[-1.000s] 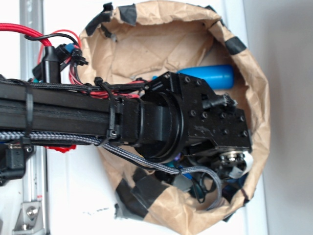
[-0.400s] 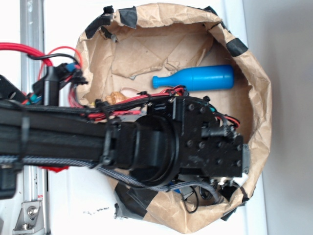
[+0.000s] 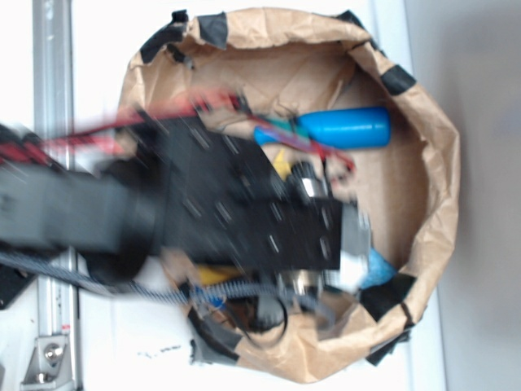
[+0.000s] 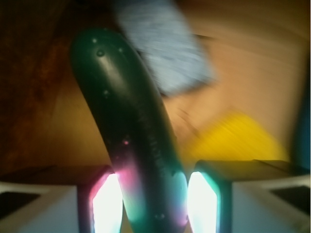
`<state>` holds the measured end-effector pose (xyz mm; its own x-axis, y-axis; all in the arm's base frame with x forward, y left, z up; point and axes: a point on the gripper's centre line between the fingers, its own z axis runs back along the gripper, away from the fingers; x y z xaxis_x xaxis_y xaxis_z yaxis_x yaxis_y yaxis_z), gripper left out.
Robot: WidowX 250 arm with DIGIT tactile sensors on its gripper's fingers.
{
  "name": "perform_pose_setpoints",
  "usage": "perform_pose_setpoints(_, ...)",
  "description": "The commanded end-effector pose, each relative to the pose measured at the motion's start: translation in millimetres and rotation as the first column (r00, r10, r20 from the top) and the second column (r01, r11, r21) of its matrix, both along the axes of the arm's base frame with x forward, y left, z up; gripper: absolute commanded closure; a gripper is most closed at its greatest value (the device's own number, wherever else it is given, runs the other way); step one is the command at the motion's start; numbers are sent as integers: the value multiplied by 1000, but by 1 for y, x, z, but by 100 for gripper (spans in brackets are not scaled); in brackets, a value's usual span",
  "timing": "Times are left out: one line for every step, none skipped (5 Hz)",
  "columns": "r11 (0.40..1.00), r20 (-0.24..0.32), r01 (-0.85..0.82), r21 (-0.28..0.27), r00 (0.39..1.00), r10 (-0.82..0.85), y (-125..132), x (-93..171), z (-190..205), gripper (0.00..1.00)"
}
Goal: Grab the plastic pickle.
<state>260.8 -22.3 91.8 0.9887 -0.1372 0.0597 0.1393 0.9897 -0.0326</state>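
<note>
gripper (image 4: 154,204): pads squeezing the pickle's lower end, both sides touching
plastic pickle (image 4: 131,126): sticking up between the pads, tilted
paper bag (image 3: 423,122): surrounding the blurred arm
blue bottle (image 3: 346,128): lying inside the bag

My bench (image 3: 480,163) is a pale, flat surface: white under my arm and on the left, greyer along the right side of the exterior view. Resting directly on it is a crumpled brown paper bag (image 3: 435,122), rolled open into a rough bowl, its rim patched with strips of black tape (image 3: 213,26). A silver metal rail (image 3: 50,49) runs along the far left edge of the bench, top to bottom. A few small dark specks (image 3: 159,352) mark the white surface just left of the bag's lower rim. Motion blur hides the rest under my arm.
</note>
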Motion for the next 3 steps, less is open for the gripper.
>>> perform_pose_setpoints(981,207,-184,58,964,169,29,2,74,100)
perform_pose_setpoints(967,221,-255,13,944,246,26,6,79,100)
perform_pose_setpoints(971,186,-225,79,960,207,19,1,65,100)
